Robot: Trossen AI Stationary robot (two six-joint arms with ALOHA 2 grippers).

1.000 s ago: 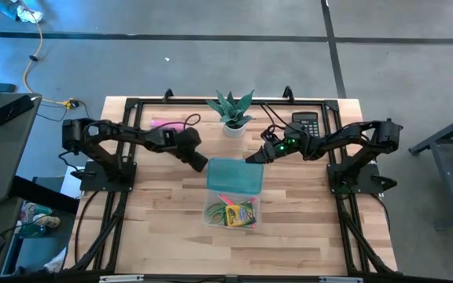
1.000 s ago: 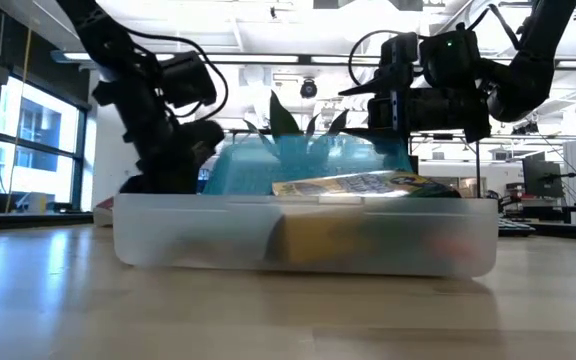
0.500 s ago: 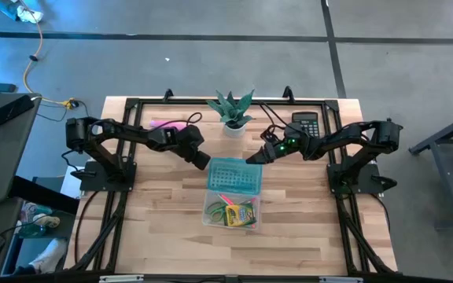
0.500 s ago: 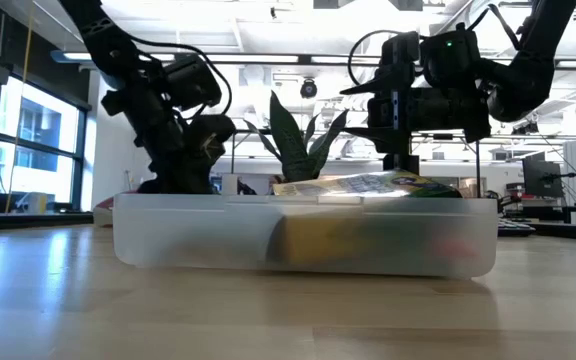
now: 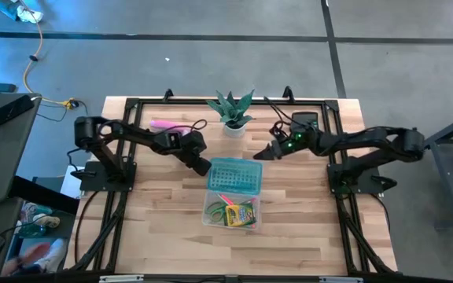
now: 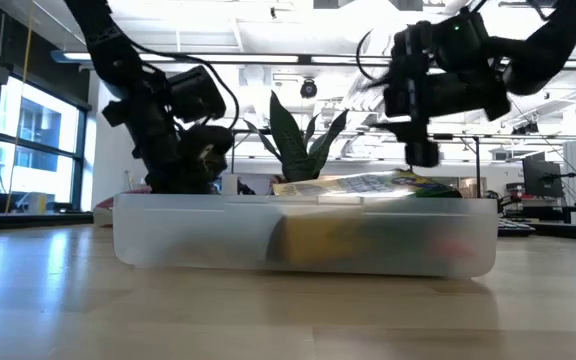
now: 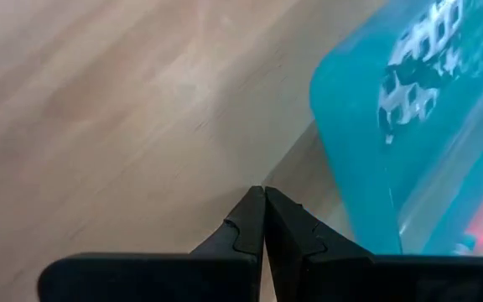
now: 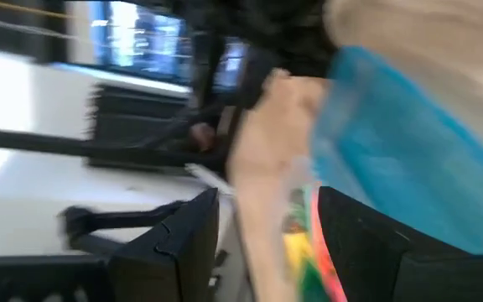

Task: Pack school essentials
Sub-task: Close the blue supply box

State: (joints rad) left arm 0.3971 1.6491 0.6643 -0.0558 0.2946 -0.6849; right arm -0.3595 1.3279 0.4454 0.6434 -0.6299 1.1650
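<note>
A clear plastic box (image 5: 230,206) stands mid-table and holds a crayon pack (image 5: 241,214), green-handled scissors (image 5: 215,209) and a pink-red pen (image 5: 225,196). A teal lid (image 5: 234,174) lies flat on the table behind the box. It also shows in the left wrist view (image 7: 409,126). My left gripper (image 5: 202,166) is shut, low over the table just left of the lid's far left corner, with bare wood between them (image 7: 264,195). My right gripper (image 5: 259,153) is open and empty, raised beyond the lid's far right corner (image 8: 267,252).
A potted plant (image 5: 232,116) stands behind the box at the far edge. A black calculator (image 5: 305,122) lies far right under my right arm. A long pale-pink bar (image 5: 163,123) lies far left. The near half of the table is bare wood.
The teal lid stood tilted up behind the box a second ago. It has come down flat onto the table behind the box. My right gripper has drawn back a little toward the table's right and far edges and risen. My left gripper has stayed by the lid's far left corner.
</note>
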